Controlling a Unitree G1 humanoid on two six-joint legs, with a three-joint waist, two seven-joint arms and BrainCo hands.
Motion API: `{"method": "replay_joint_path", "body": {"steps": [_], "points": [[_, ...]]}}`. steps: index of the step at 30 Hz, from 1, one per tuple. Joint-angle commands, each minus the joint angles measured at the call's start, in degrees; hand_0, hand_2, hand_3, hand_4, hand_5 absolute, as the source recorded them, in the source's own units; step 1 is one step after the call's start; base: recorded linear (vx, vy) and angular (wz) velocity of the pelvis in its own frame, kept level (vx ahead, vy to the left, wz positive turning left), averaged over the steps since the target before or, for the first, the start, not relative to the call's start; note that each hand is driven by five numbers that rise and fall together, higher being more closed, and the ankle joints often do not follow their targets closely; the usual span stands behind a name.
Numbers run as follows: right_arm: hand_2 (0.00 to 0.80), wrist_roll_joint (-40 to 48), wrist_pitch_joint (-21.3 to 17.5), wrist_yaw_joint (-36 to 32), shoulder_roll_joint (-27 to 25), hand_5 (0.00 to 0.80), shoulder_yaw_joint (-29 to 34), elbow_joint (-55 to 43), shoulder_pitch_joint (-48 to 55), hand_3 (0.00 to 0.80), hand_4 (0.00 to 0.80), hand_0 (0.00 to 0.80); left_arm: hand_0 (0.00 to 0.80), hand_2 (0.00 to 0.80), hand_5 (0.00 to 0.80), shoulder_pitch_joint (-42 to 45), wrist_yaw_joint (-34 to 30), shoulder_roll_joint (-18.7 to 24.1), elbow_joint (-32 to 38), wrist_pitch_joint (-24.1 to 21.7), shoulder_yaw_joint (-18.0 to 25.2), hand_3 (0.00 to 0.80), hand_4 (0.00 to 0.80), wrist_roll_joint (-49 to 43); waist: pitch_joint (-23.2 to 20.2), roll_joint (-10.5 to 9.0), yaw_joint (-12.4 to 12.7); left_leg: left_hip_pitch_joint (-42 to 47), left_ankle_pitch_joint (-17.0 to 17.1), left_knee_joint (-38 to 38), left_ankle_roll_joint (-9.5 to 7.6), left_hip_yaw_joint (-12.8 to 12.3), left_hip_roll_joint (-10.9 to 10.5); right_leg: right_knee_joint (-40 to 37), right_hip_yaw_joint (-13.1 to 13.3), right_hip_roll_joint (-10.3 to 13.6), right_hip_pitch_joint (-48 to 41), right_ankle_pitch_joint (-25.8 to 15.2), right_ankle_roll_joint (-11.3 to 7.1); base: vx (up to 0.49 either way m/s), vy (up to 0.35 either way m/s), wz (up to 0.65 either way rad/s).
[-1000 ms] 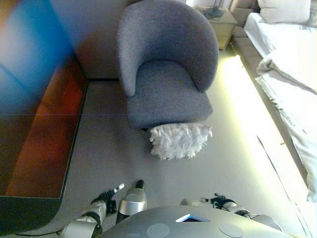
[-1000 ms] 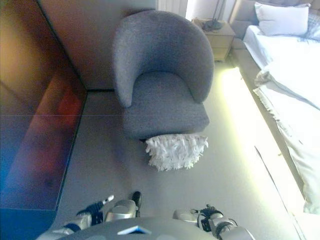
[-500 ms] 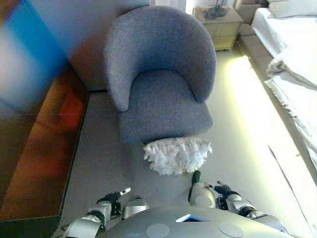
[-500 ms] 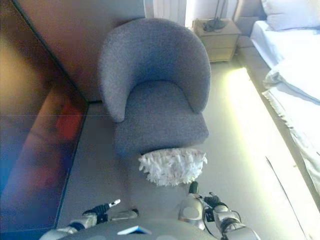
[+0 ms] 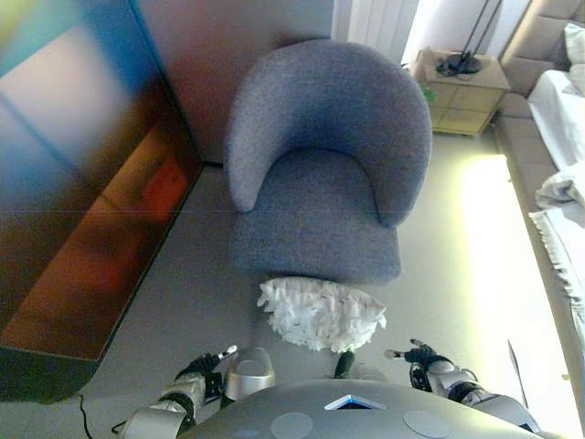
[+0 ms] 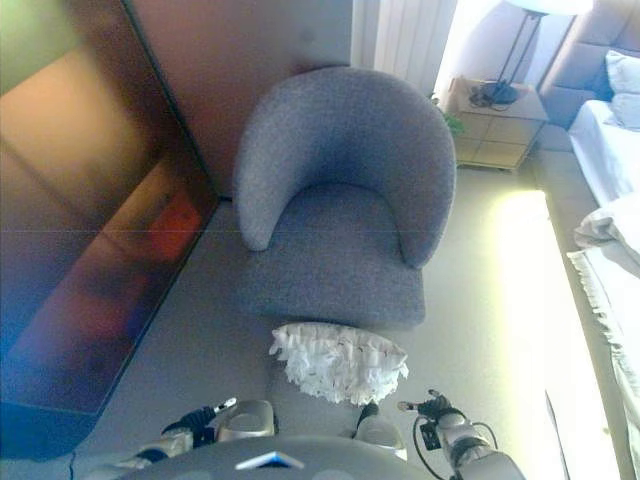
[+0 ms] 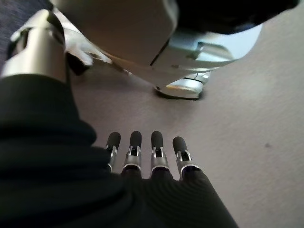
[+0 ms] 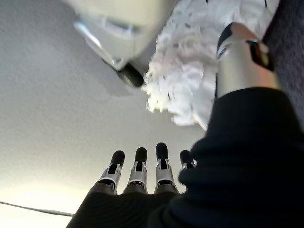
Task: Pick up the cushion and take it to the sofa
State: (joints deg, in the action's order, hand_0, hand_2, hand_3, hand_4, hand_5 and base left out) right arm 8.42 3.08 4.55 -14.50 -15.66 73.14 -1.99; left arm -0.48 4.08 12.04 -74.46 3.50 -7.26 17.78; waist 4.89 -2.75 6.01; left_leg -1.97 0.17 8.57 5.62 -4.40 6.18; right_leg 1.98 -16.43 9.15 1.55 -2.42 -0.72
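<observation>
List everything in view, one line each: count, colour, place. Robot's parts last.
cushion: one, white, ruffled, on the floor at the armchair's front edge.
armchair: one, grey, against the wall.
nightstand: one, beige, beyond the armchair, with a lamp base on top.
bed: one, white bedding, to the right.
glossy panel: one, dark, to the left.
left hand: one, fingers straight, empty, low above the floor.
right hand: one, fingers straight, empty, near the cushion.

floor [image 5: 183, 302]: grey carpet | nightstand [image 5: 462, 91] in corner | bed [image 5: 567, 183] beside, sunlit
</observation>
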Motion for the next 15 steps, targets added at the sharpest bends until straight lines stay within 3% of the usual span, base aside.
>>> {"method": "replay_joint_path", "body": {"steps": [1, 6, 9, 12, 15], "points": [[0.000, 1.90, -0.20, 1.77, -0.66, 0.000, 1.73, -0.15, -3.03, 0.000, 0.000, 0.000, 0.000, 0.000, 0.000, -0.14, 0.49, -0.95, 1.09, 0.74, 0.09, 0.000, 0.000, -0.18, 0.74, 0.31, -0.14, 2.62, 0.70, -4.96, -0.94, 0.35, -1.45, -4.21, 0.64, 2.25, -7.27, -0.88, -5.46, 0.280, 0.156, -0.16], [0.000, -0.19, -2.24, 2.97, 0.27, 0.000, 1.68, -0.28, -2.13, 0.000, 0.000, 0.000, 0.000, 0.000, 0.000, -1.84, 0.31, 1.31, 1.85, 0.82, -0.96, 0.000, 0.000, -1.18, 0.79, 0.87, -1.29, 5.27, -1.52, -5.78, -1.95, -1.54, -1.23, 0.77, -0.71, 2.55, -6.76, 2.22, -5.78, 0.238, 0.071, -0.16], [0.000, -0.09, -3.51, 3.72, 0.11, 0.000, 1.08, -1.38, -2.92, 0.000, 0.000, 0.000, 0.000, 0.000, 0.000, -3.94, 1.24, 3.67, 2.55, 0.11, -2.33, 0.000, 0.000, 0.37, 3.08, 1.28, -1.98, 3.62, -2.99, -2.83, -3.29, 0.09, -1.26, 10.09, 0.83, 3.13, -0.36, 3.58, -6.40, 0.007, -0.081, -0.13], [0.000, -0.01, -4.59, 4.76, -1.19, 0.000, -0.09, -5.00, -4.75, 0.000, 0.000, 0.000, 0.000, 0.000, 0.000, -7.12, 1.82, 6.14, 3.93, -0.72, -3.15, 0.000, 0.000, 1.93, 5.79, 1.52, -1.89, -0.23, -3.35, 0.10, -2.66, 0.38, -0.57, 9.49, 1.40, 7.25, 3.36, 0.87, -7.55, -0.165, -0.194, -0.04], [0.000, -2.00, -5.85, 6.25, -3.58, 0.000, -1.22, -7.00, -6.63, 0.000, 0.000, 0.000, 0.000, 0.000, 0.000, -9.00, 2.57, 6.77, 6.13, -2.56, -4.71, 0.000, 0.000, 3.83, 8.38, 1.91, -2.44, -5.08, -4.09, 4.99, -1.45, 0.19, 0.71, 7.42, 1.76, 7.99, 4.79, 0.52, -7.98, -0.164, -0.168, -0.20]]}}
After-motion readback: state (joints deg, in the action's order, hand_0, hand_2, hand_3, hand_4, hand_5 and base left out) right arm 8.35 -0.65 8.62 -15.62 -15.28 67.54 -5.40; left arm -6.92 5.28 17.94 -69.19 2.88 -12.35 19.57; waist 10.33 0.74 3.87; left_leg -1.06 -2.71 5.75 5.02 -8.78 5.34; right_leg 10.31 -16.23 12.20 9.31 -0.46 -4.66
